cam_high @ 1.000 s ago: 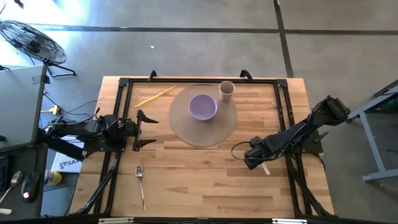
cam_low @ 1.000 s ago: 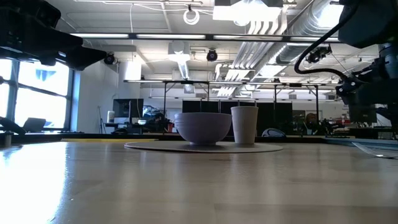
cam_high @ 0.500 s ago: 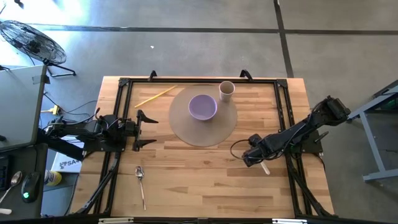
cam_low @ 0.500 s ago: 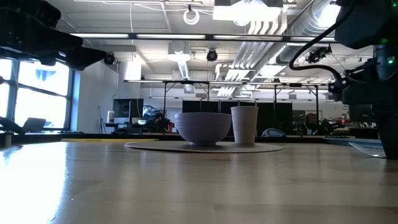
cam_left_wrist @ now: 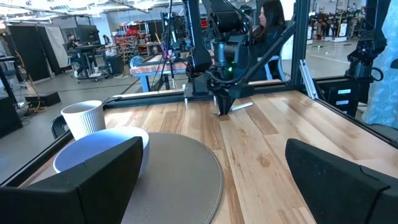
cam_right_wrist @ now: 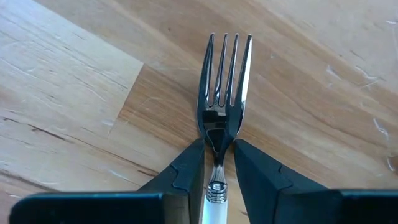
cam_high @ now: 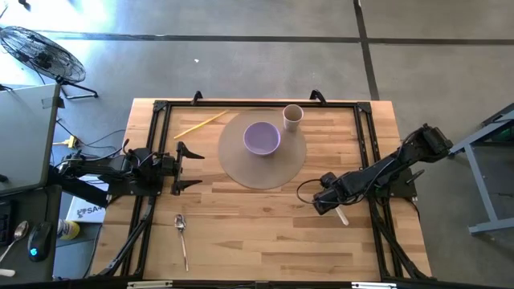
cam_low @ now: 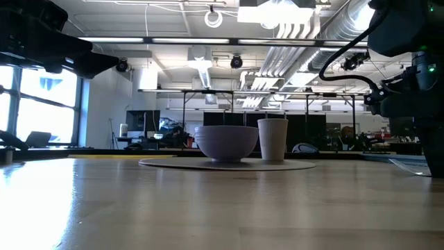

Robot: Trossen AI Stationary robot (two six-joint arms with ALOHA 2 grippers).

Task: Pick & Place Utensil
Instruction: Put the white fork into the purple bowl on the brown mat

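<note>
A fork with metal tines (cam_right_wrist: 225, 62) and a white handle (cam_high: 343, 215) sits in my right gripper (cam_right_wrist: 217, 146), which is part open around it at the table's right side (cam_high: 320, 201). My left gripper (cam_high: 186, 167) waits open at the table's left edge, its fingers wide apart in the left wrist view (cam_left_wrist: 211, 186). A purple bowl (cam_high: 262, 138) and a paper cup (cam_high: 292, 116) stand on a round grey mat (cam_high: 241, 164) near the far edge. A metal spoon (cam_high: 181, 237) lies flat on the wood near the front left. My right gripper straddles the fork at its narrow metal neck (cam_right_wrist: 217, 140), between the tines and the white handle, one finger (cam_right_wrist: 186, 168) on each side. The fingers point almost straight down. The tines lie on the wood past the fingertips; the handle runs back under the gripper.
A yellow stick (cam_high: 201, 124) lies on the table's far left part. Black frame rails (cam_high: 157, 152) run along the table's left, right and far sides. Bare wood spreads between the mat and the near edge. A person (cam_left_wrist: 267, 25) sits beyond the table's right side.
My right gripper, with the fork in it, has barely moved. Nothing else has moved.
</note>
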